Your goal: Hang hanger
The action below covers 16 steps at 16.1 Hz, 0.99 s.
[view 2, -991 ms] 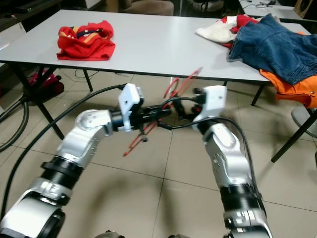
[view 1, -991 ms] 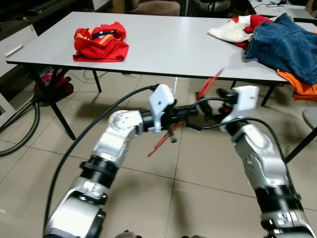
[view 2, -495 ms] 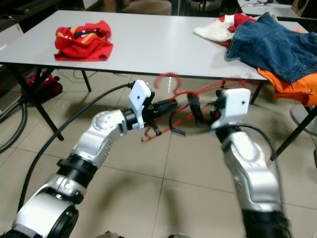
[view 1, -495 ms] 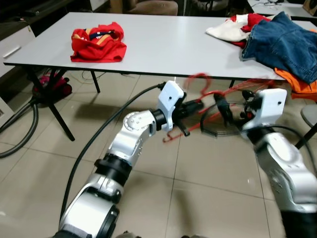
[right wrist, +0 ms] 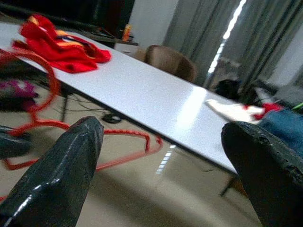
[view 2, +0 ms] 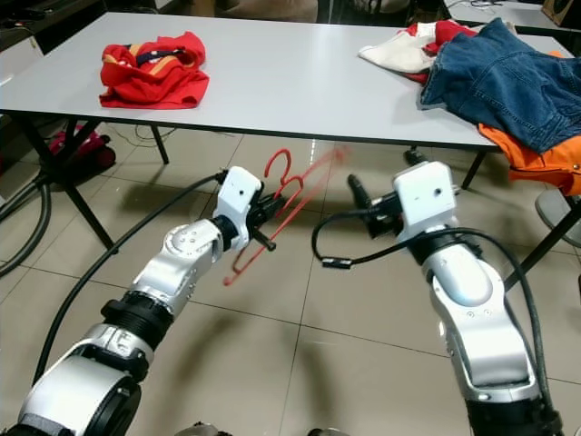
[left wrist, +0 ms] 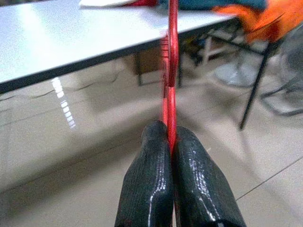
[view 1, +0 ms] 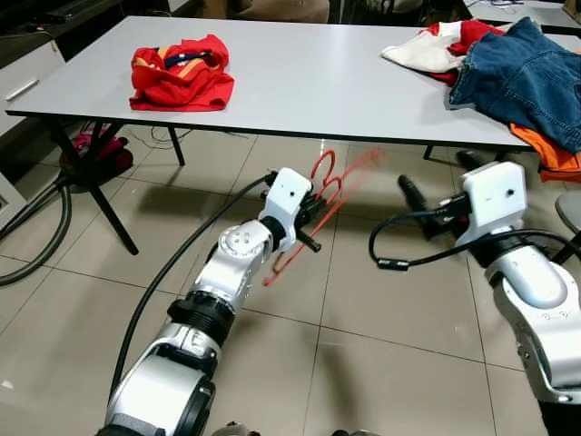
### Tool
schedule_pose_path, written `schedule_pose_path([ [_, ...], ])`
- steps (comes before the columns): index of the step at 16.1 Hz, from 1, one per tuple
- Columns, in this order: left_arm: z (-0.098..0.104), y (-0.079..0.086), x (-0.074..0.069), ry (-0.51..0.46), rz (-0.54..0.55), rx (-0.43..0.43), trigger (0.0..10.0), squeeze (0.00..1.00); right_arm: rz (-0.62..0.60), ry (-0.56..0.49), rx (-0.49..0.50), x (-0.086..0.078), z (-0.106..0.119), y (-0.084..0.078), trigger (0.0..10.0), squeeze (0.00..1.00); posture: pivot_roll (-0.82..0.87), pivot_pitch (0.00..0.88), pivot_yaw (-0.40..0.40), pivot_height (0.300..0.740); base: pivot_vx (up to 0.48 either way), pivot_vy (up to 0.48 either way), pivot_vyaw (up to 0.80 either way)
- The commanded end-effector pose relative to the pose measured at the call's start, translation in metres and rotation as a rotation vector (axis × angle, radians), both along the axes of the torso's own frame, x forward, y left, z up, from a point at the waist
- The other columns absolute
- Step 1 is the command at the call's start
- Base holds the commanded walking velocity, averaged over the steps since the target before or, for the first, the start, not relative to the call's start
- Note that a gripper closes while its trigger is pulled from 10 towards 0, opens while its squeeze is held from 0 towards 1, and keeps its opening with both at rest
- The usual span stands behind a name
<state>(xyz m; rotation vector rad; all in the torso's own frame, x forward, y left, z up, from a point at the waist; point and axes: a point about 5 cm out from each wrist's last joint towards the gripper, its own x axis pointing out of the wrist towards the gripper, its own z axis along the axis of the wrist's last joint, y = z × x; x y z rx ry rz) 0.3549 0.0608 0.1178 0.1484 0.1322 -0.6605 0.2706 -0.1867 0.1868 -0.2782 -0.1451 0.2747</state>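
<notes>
**Hanger passed to my left gripper alone**

Nearest me, at the centre of the frame, my left gripper [view 1: 311, 221] is pinched tight on the red hanger [view 1: 320, 211], fingers [left wrist: 156, 187] pressed together on its wire. Half a second ago both grippers met on it; now my right gripper [view 1: 434, 191] has let go and pulled back to the right of the frame, its fingers [right wrist: 57, 172] spread wide with nothing between them. The hanger tilts up over the tiled floor [view 1: 381, 363], hook uppermost, just below the tabletop [view 1: 309, 82] edge. Beyond, a red garment [view 1: 182, 74] lies upper left, jeans [view 1: 522, 68] upper right. I judge the handover done; a rail must be found next.
</notes>
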Motion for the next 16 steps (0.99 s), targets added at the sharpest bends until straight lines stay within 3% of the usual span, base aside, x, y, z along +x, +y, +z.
schedule_pose_path([
  [1, 0.007, 0.002, 0.006, -0.032, 0.036, 0.023, 0.0, 0.0, 0.013, 0.026, 0.043, -0.003, -0.002, 0.002, 10.0, 0.0, -0.11, 0.004, 0.015, 0.74, 0.0, 0.0, 0.0],
  [2, 0.009, 0.008, 0.011, -0.022, 0.119, 0.004, 0.0, 0.0, -0.009, 0.096, 0.148, -0.006, -0.016, 0.003, 10.0, 0.0, -0.11, 0.001, 0.013, 0.74, 0.0, 0.0, 0.0],
  [5, 0.029, 0.008, 0.019, -0.036, 0.234, -0.166, 0.0, 0.0, -0.097, 0.197, 0.3, -0.005, -0.047, 0.006, 10.0, 0.0, -0.12, 0.0, 0.014, 0.74, 0.0, 0.0, 0.0],
  [6, 0.033, 0.009, 0.021, -0.033, 0.256, -0.198, 0.0, 0.0, -0.101, 0.202, 0.302, -0.004, -0.051, 0.007, 10.0, 0.0, -0.12, 0.0, 0.016, 0.74, 0.0, 0.0, 0.0],
  [7, 0.039, 0.007, 0.023, 0.01, 0.298, -0.287, 0.0, 0.0, -0.106, 0.223, 0.263, -0.003, -0.065, 0.01, 10.0, 0.0, -0.11, 0.001, 0.014, 0.74, 0.0, 0.0, 0.0],
  [8, 0.041, 0.004, 0.024, 0.055, 0.307, -0.346, 0.0, 0.0, -0.088, 0.228, 0.177, -0.002, -0.077, 0.017, 10.0, 0.0, -0.11, 0.001, 0.016, 0.74, 0.0, 0.0, 0.0],
  [9, 0.041, 0.003, 0.024, 0.062, 0.308, -0.35, 0.0, 0.0, -0.077, 0.224, 0.146, -0.002, -0.079, 0.019, 10.0, 0.0, -0.11, 0.001, 0.016, 0.74, 0.0, 0.0, 0.0],
  [11, 0.04, -0.005, 0.02, 0.071, 0.283, -0.339, 8.8, 0.0, -0.022, 0.206, 0.003, 0.003, -0.093, 0.034, 10.0, 0.0, -0.1, 0.003, 0.013, 0.74, 0.0, 0.0, 0.0],
  [12, 0.039, -0.006, 0.018, 0.056, 0.279, -0.319, 10.0, 0.0, -0.006, 0.204, -0.045, 0.004, -0.098, 0.037, 10.0, 0.0, -0.1, 0.004, 0.012, 0.74, 0.0, 0.0, 0.0],
  [15, 0.039, -0.007, 0.016, 0.05, 0.3, -0.293, 10.0, 0.0, 0.08, 0.171, -0.19, 0.002, -0.113, 0.05, 10.0, 0.0, -0.09, 0.012, 0.007, 0.74, 0.0, 0.0, 0.0],
  [16, 0.04, -0.007, 0.016, 0.042, 0.298, -0.288, 10.0, 0.0, 0.09, 0.174, -0.196, 0.001, -0.115, 0.052, 10.0, 0.0, -0.09, 0.013, 0.006, 0.74, 0.0, 0.0, 0.0],
])
